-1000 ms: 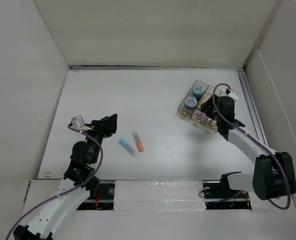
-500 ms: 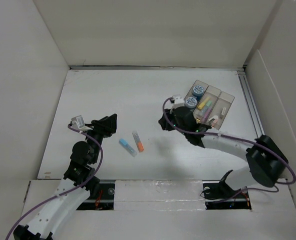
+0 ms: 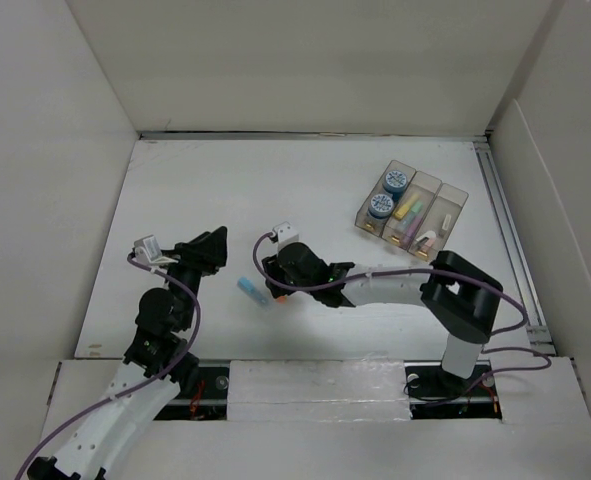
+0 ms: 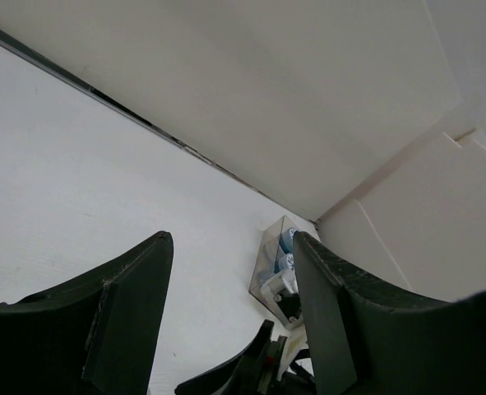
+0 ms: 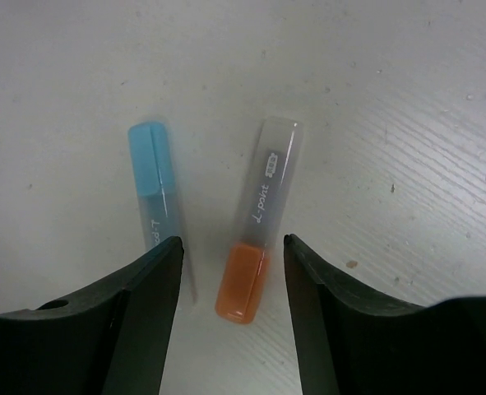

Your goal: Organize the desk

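on the white desk, the left gripper hovers at the left, jaws spread wide with nothing between them. just to its right, a blue marker lies beside an orange marker, apart and roughly parallel. the right gripper hangs low over the orange one, released, a finger on either side; it appears not to touch it. far right, near the wall, a clear three-compartment tray holds blue-lidded pots and other small items.
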### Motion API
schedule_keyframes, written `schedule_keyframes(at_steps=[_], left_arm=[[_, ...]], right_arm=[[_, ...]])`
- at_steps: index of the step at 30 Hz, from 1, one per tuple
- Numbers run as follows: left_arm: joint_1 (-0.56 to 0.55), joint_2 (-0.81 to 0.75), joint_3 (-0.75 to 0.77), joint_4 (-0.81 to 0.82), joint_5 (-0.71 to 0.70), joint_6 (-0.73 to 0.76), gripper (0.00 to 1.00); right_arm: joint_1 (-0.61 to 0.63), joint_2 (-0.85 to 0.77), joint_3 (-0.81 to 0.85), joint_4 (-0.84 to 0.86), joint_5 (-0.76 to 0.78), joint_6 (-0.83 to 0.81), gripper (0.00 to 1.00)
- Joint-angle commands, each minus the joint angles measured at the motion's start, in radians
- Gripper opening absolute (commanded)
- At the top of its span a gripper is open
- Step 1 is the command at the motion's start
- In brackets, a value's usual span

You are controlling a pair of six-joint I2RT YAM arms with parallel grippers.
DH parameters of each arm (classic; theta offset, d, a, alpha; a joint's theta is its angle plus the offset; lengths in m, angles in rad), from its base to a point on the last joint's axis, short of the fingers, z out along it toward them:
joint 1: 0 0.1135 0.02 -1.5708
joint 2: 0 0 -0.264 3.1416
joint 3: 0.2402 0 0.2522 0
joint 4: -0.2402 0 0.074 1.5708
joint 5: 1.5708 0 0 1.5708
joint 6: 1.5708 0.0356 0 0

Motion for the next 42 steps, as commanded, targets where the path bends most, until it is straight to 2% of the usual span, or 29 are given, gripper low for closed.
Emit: schedule_keyframes(at_steps=[1, 6, 9, 14, 15, 16, 21, 25, 26, 30, 32, 36, 38, 42], left_arm=[[-0.003, -0.022, 0.020, 0.027, -0.016, 0.005, 0.55], [-0.003, -0.004, 0.023, 0.026, -0.021, 0.006, 0.55], [-0.003, -0.004, 0.025, 0.027, -0.015, 0.005, 0.55], [-0.003, -0.011, 0.023, 0.030, -0.007, 0.005, 0.55], [-0.003, -0.008, 0.022, 0.035, -0.007, 0.005, 0.55], [-0.003, -0.004, 0.022, 0.035, -0.015, 0.005, 0.55], [-0.003, 0.010, 0.025, 0.038, -0.004, 0.005, 0.55], [-0.003, 0.021, 0.028, 0.033, -0.006, 0.003, 0.55], [-0.003, 0.021, 0.031, 0.033, 0.003, 0.003, 0.55], [-0.003, 0.021, 0.027, 0.041, 0.004, 0.003, 0.55], [-0.003, 0.021, 0.033, 0.035, 0.011, 0.003, 0.55], [-0.003, 0.033, 0.030, 0.050, 0.028, 0.008, 0.55], [-0.003, 0.049, 0.037, 0.055, 0.040, 0.008, 0.56], [-0.003, 0.108, 0.049, 0.069, 0.076, 0.020, 0.56]], right_arm=[[0.010, 0.043, 0.061, -0.019, 0.039, 0.001, 0.58], [0.019, 0.100, 0.085, -0.069, 0.102, 0.026, 0.52], [0.019, 0.129, 0.073, -0.094, 0.162, 0.044, 0.46], [0.019, 0.125, 0.043, -0.117, 0.212, 0.049, 0.45], [0.019, 0.116, 0.032, -0.117, 0.226, 0.058, 0.40], [0.019, 0.109, 0.023, -0.117, 0.242, 0.064, 0.26], [0.019, 0.048, -0.022, -0.117, 0.286, 0.053, 0.06], [-0.009, -0.039, -0.042, -0.117, 0.274, 0.032, 0.04], [-0.024, -0.108, -0.053, -0.114, 0.279, 0.021, 0.04], [-0.191, -0.309, -0.112, -0.077, 0.207, 0.004, 0.04], [-0.323, -0.419, -0.168, -0.050, 0.162, 0.006, 0.06], [-0.533, -0.521, -0.229, -0.028, 0.150, 0.059, 0.07], [-0.642, -0.530, -0.257, -0.013, 0.138, 0.079, 0.07], [-0.777, -0.494, -0.251, 0.006, 0.118, 0.131, 0.08]])
